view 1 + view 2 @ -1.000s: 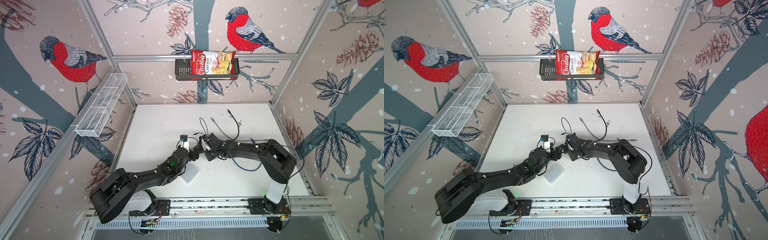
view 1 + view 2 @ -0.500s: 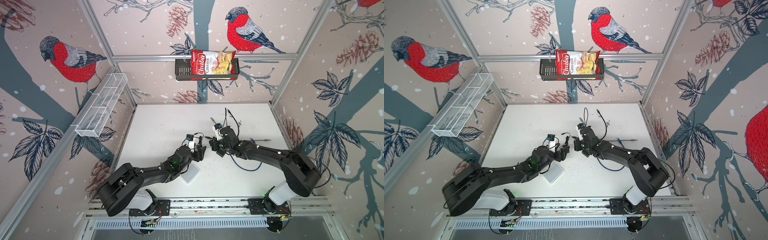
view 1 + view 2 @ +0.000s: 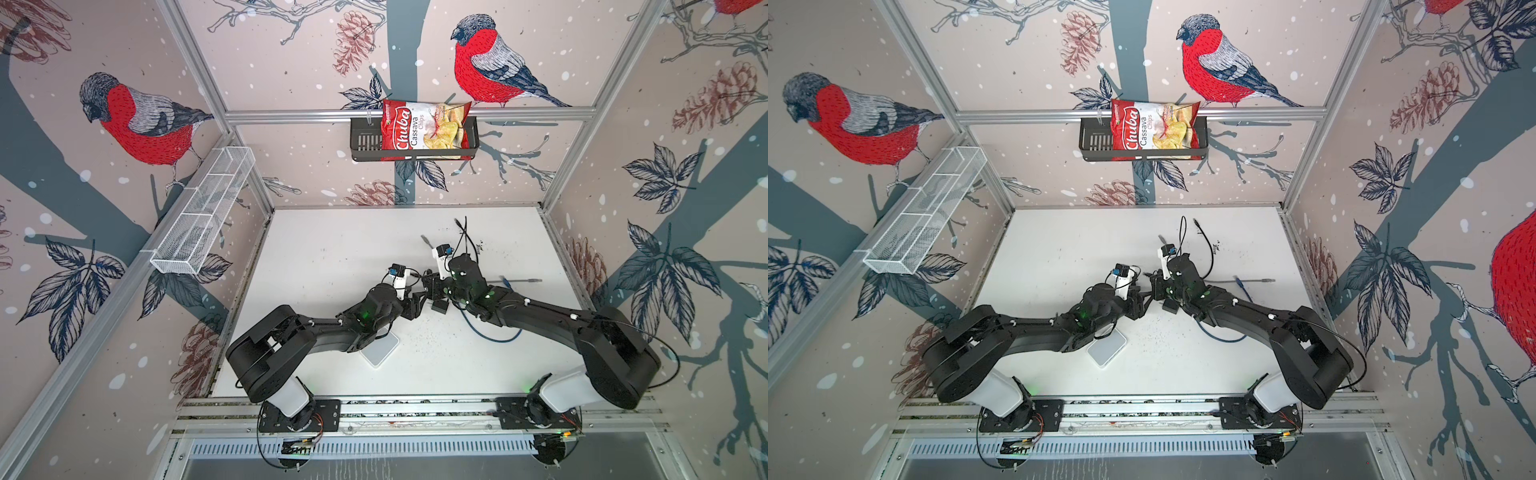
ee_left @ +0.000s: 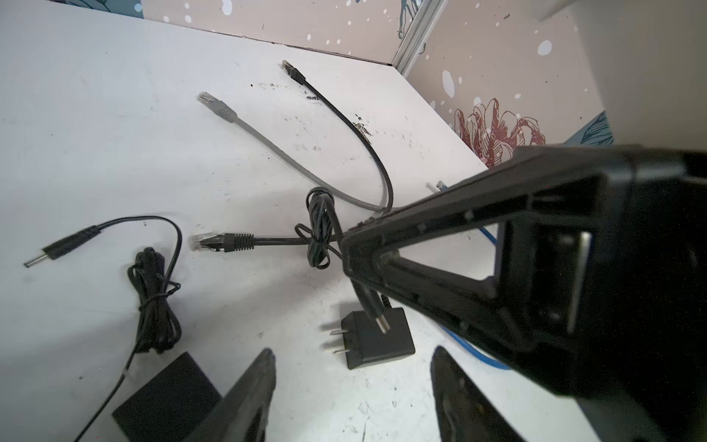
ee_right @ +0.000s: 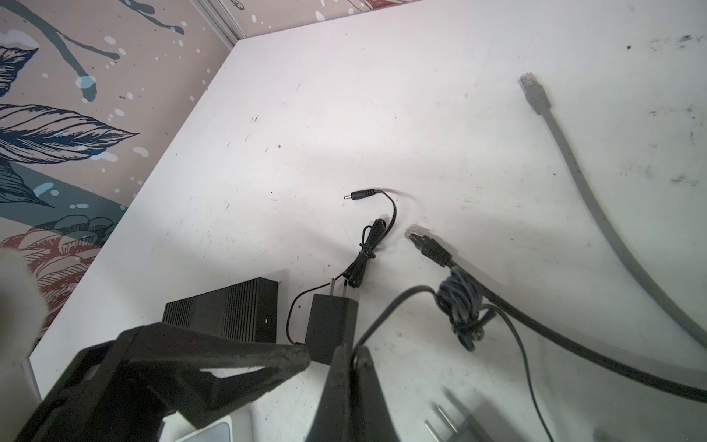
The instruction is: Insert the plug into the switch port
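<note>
My right gripper [image 4: 354, 250] [image 5: 350, 354] is shut on the plug [image 4: 377, 312], a black barrel plug whose metal tip points down over its black power adapter [image 4: 377, 340] [image 3: 439, 306]. The thin cable [image 5: 386, 310] rises from between the shut fingers. My left gripper [image 4: 352, 369] [image 3: 417, 305] stands open just short of that adapter, nothing between its fingers [image 4: 260, 382]. The switch [image 5: 222, 310], a black ribbed box, lies beyond the left finger [image 5: 229, 359]; its ports do not show. In both top views the arms hide it.
A second adapter [image 5: 331, 325] with a loose barrel plug [image 5: 359, 195] lies beside the switch. Network cables lie around: black [image 4: 214, 242], grey [image 4: 216, 105], flat black [image 4: 292, 70], blue [image 3: 490, 336]. A white flat box [image 3: 380, 347] sits under the left arm.
The left gripper has shifted to the right, the right one has risen, and the right arm's elbow has swung outward while it keeps the plug. The left jaws have narrowed a little.
</note>
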Available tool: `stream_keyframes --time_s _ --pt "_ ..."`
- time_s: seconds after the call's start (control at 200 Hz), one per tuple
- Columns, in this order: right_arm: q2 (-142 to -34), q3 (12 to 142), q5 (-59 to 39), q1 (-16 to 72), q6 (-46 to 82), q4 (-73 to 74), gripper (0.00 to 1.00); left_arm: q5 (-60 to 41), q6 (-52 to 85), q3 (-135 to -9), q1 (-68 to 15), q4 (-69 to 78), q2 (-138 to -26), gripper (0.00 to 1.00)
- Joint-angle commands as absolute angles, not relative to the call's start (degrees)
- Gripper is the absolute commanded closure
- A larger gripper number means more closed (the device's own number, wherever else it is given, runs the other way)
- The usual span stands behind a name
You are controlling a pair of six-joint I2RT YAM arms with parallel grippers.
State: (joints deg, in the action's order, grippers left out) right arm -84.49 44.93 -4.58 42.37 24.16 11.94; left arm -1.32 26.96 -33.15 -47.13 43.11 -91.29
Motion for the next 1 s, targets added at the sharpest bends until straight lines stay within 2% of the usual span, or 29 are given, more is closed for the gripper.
stream_keyframes --time_s 0.0,0.305,0.545,0.996 --pt "-83.67 44.65 -3.69 42.30 24.53 14.76 0.99 -2.55 28.18 -34.22 -47.36 46.43 -92.79 0.38" --pt "-82.35 43.84 -4.31 42.00 24.80 15.47 0.99 -2.97 29.89 -34.92 -47.45 52.00 -95.53 0.46" --pt "-81.35 43.02 -4.22 41.84 24.96 15.61 0.99 -3.09 29.31 -36.64 -47.43 53.11 -96.66 0.49" --pt "-80.77 42.80 -4.97 41.79 24.87 16.07 0.99 -2.89 29.36 -37.94 -47.44 53.09 -98.46 0.68"
